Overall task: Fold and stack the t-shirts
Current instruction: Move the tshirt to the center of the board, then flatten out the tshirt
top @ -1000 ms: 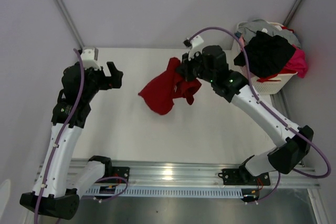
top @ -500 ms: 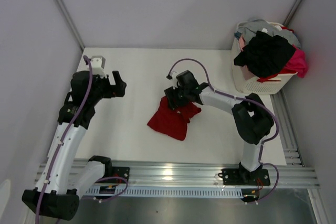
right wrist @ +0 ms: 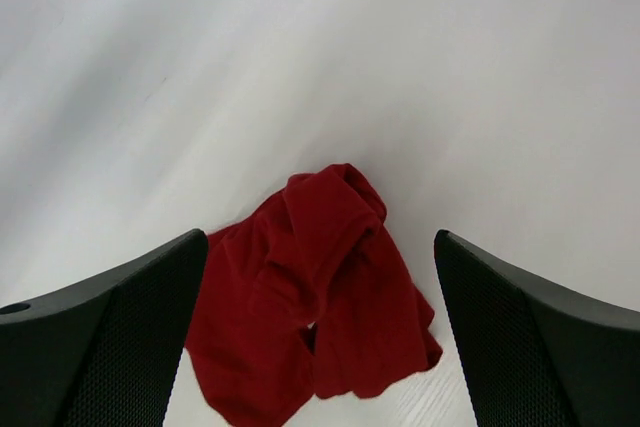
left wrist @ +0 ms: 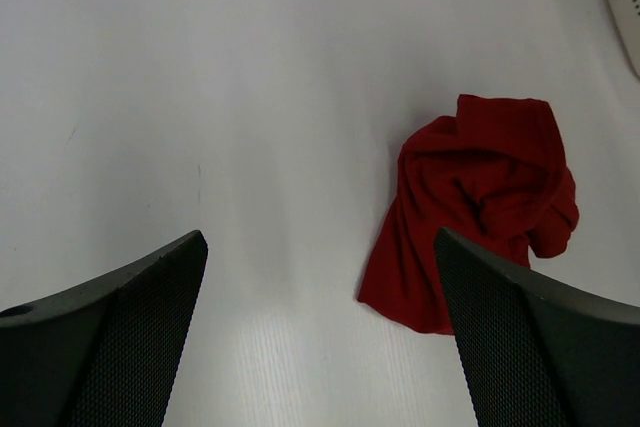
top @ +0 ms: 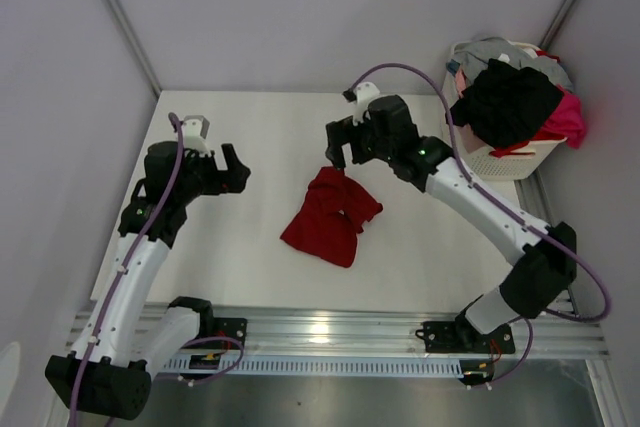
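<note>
A crumpled dark red t-shirt (top: 330,217) lies in a heap near the middle of the white table (top: 250,117); it also shows as the red t-shirt (left wrist: 470,207) in the left wrist view and the red t-shirt (right wrist: 315,297) in the right wrist view. My right gripper (top: 342,149) hangs just above the heap's far end, open, nothing between its fingers (right wrist: 110,337). My left gripper (top: 232,169) hovers open to the left of the shirt, well apart from it. More t-shirts (top: 512,102), black, pink and grey, are piled in the basket.
A white laundry basket (top: 500,159) stands at the table's far right corner, beyond the right arm's forearm. Grey walls close in the table at the back and left. A metal rail (top: 330,332) runs along the near edge.
The right gripper carried the red t-shirt down to the table, opened and let it go, then rose and drew back a little. The left gripper drifted slightly toward the shirt.
</note>
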Robot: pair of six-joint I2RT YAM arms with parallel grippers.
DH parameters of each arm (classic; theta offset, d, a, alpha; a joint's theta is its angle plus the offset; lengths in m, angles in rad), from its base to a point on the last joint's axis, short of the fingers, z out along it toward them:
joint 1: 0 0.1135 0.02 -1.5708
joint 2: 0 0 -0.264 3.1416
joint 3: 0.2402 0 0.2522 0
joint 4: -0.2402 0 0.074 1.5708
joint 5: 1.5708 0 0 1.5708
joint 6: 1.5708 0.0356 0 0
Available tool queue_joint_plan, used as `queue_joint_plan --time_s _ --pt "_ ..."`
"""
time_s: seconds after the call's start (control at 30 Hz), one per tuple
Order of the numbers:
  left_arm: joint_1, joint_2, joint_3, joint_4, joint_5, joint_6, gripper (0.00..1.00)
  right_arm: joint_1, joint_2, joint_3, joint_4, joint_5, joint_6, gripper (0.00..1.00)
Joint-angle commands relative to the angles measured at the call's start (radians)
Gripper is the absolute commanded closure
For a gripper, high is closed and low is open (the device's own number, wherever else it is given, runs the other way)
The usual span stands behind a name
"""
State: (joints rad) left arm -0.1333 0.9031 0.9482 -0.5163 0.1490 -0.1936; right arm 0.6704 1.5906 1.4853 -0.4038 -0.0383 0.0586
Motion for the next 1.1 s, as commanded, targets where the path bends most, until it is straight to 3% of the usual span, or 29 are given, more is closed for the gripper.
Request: queue_joint_plan --time_s 0.0,0.17,0.27,0.3,0.4,0.63,0.73,0.83,0.87,1.07 --pt "0.003 0.005 0.000 0.067 0.079 -0.041 0.01 -0.006 -0.133 -0.118 -0.079 0.084 0.099 0.02" --pt "0.003 0.033 -0.002 0.087 0.138 -0.056 0.01 -0.005 -0.221 -0.344 0.005 0.006 0.272 0.11" --pt "0.003 0.040 0.000 0.075 0.152 -0.059 0.01 0.018 -0.216 -0.424 0.084 -0.015 0.300 0.20" --pt "0.003 0.040 -0.005 0.072 0.146 -0.060 0.01 0.026 -0.207 -0.434 0.104 -0.038 0.300 0.27" --pt "0.003 0.034 -0.028 0.049 0.127 -0.052 0.01 0.066 -0.141 -0.402 0.134 -0.049 0.284 0.33" --pt "0.004 -0.004 -0.091 0.044 0.152 -0.075 0.01 0.084 0.073 -0.231 0.169 0.012 0.213 0.34" --pt "0.003 -0.021 -0.146 0.058 0.170 -0.087 0.01 0.078 0.156 -0.137 0.146 0.069 0.179 0.52" --pt "0.003 -0.027 -0.164 0.061 0.190 -0.087 0.01 0.067 0.233 -0.071 0.065 0.106 0.161 0.84" --pt "0.003 -0.032 -0.167 0.064 0.205 -0.080 0.01 0.066 0.241 -0.042 0.056 0.106 0.156 1.00" --pt "-0.075 -0.055 -0.218 0.207 0.405 -0.061 0.02 0.058 0.164 0.050 0.081 0.051 0.107 1.00"
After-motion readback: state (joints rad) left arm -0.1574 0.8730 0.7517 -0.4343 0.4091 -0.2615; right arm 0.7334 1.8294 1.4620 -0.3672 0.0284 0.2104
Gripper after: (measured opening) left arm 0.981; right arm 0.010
